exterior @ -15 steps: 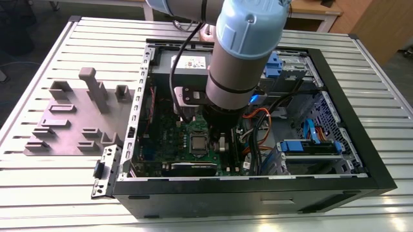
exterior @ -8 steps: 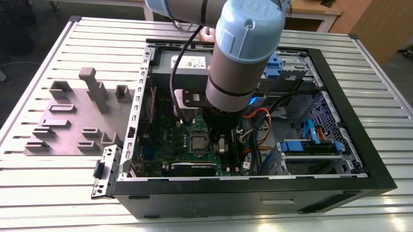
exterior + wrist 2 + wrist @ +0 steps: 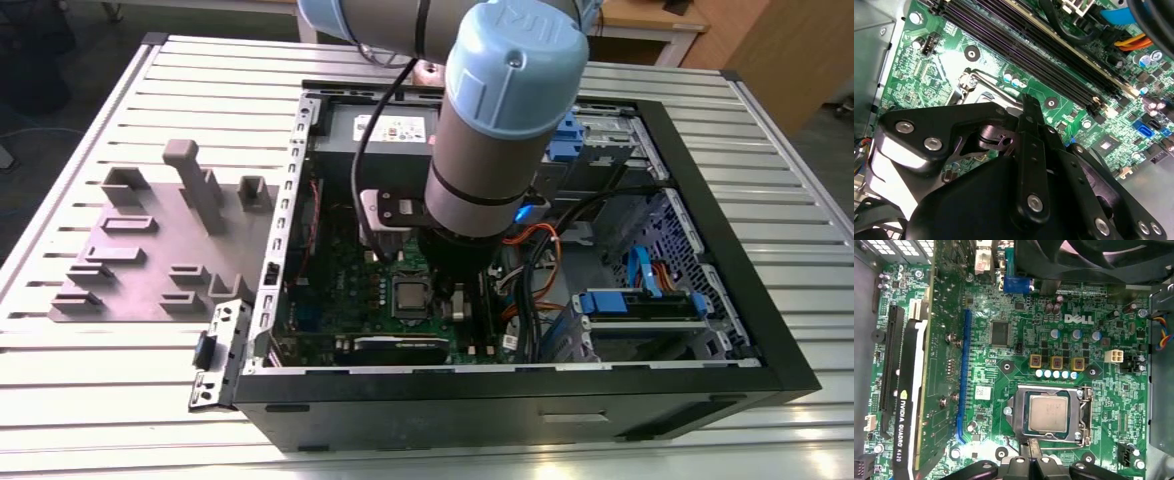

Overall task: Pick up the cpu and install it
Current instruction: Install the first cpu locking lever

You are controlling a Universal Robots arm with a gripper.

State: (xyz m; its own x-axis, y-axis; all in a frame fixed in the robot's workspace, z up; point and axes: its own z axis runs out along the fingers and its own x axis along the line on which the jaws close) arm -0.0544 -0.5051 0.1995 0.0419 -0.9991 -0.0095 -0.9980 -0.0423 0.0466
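In the first wrist view the cpu (image 3: pixel 1048 413) lies flat inside the socket frame (image 3: pixel 1049 414) on the motherboard (image 3: pixel 1094 315), its edges parallel to the frame; being square, it has no long axis. The tool (image 3: pixel 1030 460) hangs just beside the frame's near edge, fingers clenched together and holding nothing.

Dull silvery metal is being shown on the cpu (image 3: pixel 1048 412), framed by a shinier metal socket frame (image 3: pixel 1083 412). Matt black plastic is being displayed on the gripper (image 3: pixel 1026 112).
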